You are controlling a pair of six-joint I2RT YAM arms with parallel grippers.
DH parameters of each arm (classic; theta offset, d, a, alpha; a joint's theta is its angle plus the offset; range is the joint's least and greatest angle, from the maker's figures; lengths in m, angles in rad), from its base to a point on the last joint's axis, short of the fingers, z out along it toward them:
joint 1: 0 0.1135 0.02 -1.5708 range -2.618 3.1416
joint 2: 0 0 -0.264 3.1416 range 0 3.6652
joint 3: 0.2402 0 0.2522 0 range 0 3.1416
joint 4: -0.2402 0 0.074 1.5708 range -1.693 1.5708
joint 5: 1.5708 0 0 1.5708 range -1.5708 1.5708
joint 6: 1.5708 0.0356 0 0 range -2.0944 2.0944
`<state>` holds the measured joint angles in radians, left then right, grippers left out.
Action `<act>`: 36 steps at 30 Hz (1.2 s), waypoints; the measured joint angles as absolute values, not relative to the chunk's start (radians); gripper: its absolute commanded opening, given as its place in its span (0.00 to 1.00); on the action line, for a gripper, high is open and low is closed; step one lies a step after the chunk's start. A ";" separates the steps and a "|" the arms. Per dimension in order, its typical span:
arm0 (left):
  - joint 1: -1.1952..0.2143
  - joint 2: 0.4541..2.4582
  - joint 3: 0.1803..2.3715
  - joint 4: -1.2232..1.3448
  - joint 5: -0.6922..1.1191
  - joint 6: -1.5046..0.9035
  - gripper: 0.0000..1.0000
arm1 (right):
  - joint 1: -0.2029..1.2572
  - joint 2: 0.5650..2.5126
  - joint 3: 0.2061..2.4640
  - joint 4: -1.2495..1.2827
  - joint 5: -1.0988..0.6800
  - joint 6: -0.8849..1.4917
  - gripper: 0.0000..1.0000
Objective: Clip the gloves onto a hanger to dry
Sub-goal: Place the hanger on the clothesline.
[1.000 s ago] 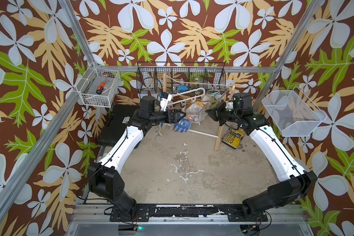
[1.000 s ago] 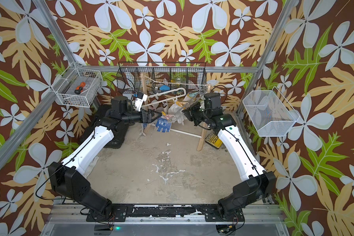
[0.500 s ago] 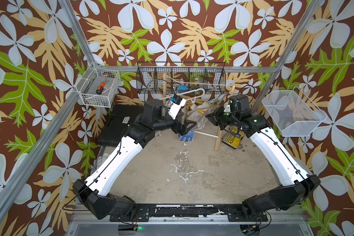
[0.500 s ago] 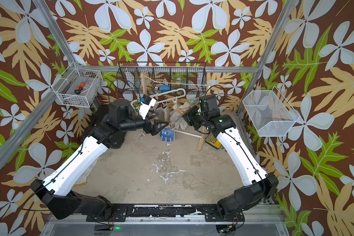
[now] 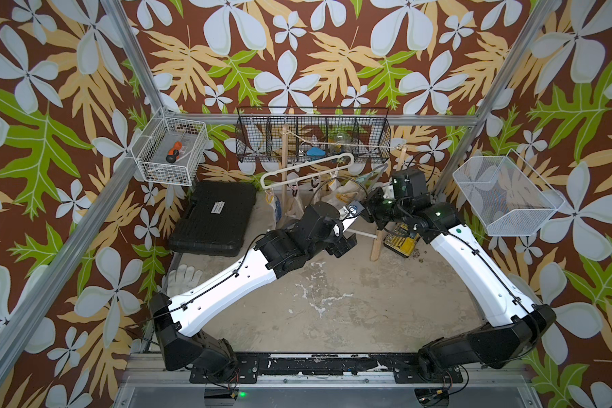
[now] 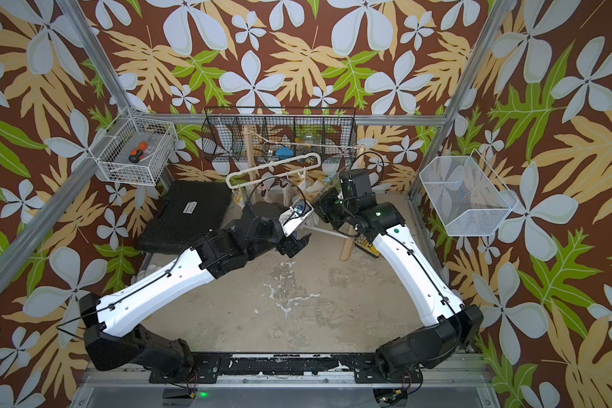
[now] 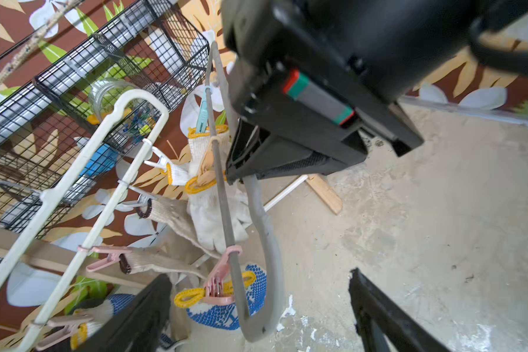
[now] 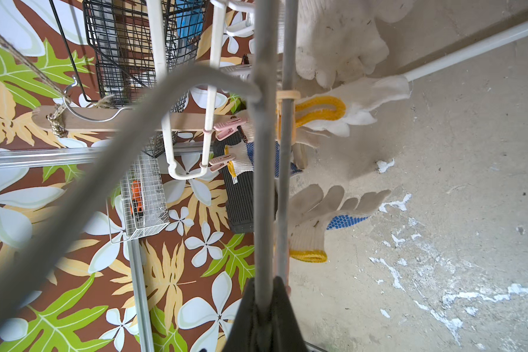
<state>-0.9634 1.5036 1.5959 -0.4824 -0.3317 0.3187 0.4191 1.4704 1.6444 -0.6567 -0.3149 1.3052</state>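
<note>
A cream hanger hangs at the back, and a grey hanger (image 7: 270, 243) is held up in front of it. The left wrist view shows seven gloves (image 7: 214, 219) clipped by their cuffs, four on the cream, three on the grey; white knit, mostly yellow-trimmed, two dark-trimmed, two with blue-dotted palms. Only the top views show an eighth glove (image 5: 182, 279) flat on the bench (image 5: 350, 311) beside the left arm. The left claw (image 7: 258, 274) gapes wide, gripping nothing; the right claw (image 8: 264, 292) is clamped on the grey hanger's bar

Bright, even light with soft shadows; wrist views blur near objects, top views sharp
</note>
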 measured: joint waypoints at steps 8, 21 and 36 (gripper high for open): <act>-0.989 1.539 1.626 -0.487 -0.489 0.348 0.40 | 0.419 1.464 1.621 -0.616 -0.324 1.325 0.00; -0.997 1.570 1.652 -0.504 -0.492 0.366 0.00 | 0.418 1.438 1.579 -0.560 -0.314 1.350 0.05; -0.979 1.544 1.661 -0.507 -0.464 0.274 0.00 | 0.408 1.426 1.597 -0.519 -0.351 1.271 0.48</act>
<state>-0.9794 1.5440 1.6611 -0.5068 -0.4637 0.2745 0.4076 1.4258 1.5970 -0.5186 -0.3508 1.2709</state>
